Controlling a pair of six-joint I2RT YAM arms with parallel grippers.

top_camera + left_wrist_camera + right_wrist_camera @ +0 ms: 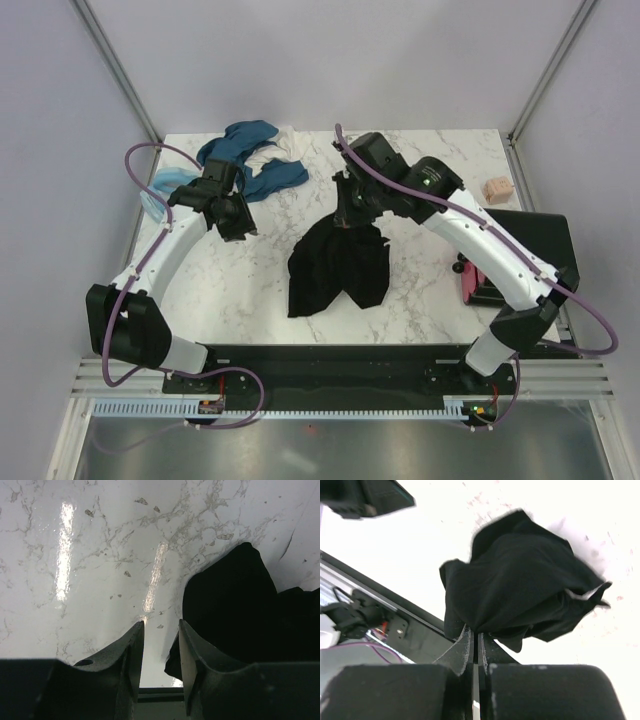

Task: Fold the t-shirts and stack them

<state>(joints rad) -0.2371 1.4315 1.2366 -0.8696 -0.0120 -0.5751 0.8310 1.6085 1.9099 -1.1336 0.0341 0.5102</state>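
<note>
A black t-shirt (338, 268) hangs bunched over the middle of the marble table. My right gripper (345, 215) is shut on its upper edge and holds it up; in the right wrist view the cloth (520, 590) droops from the pinched fingertips (476, 632). My left gripper (240, 226) hovers left of the shirt, open and empty; the left wrist view shows its fingers (135, 650) apart over bare marble with the black cloth (240, 610) to the right. A heap of teal-blue, light blue and white t-shirts (250, 160) lies at the back left.
A small pinkish-beige block (497, 188) sits at the table's right edge. A black tray (530, 250) with a pink item (467, 285) lies on the table's right side. A black bar (340, 360) runs along the near edge.
</note>
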